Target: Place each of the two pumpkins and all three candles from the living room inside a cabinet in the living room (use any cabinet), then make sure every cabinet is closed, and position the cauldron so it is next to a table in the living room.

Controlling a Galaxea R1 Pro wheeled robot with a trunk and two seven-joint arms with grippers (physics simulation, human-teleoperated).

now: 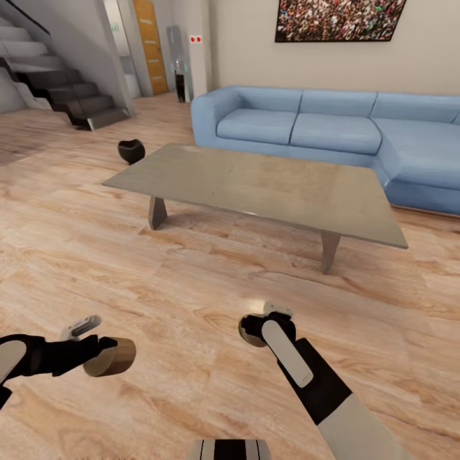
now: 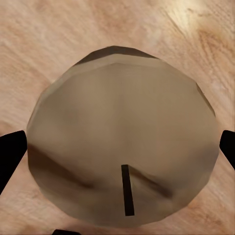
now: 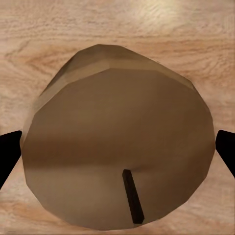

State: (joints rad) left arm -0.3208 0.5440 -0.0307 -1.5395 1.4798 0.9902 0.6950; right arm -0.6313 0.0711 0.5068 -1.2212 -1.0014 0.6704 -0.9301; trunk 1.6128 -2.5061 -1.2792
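Left gripper (image 1: 105,354) jaws grip a candle (image 1: 115,356); right gripper (image 1: 255,329) jaws grip another candle (image 3: 117,156); cauldron (image 1: 131,151) sits on the floor (image 1: 191,306) near the tabletop (image 1: 255,185).

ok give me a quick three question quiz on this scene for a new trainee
1. True or false: the small round black cauldron stands on the glossy grey rectangular coffee table.
2. What does each claw, left claw and right claw, hold?
A. an orange pumpkin
B. a stubby beige-tan candle
C. nothing
3. Fill in: behind the table stands a blue ____.

Key:
1. False; it sits on the light wood plank floor, past the table's far left corner.
2. B; left candle, right candle.
3. sofa
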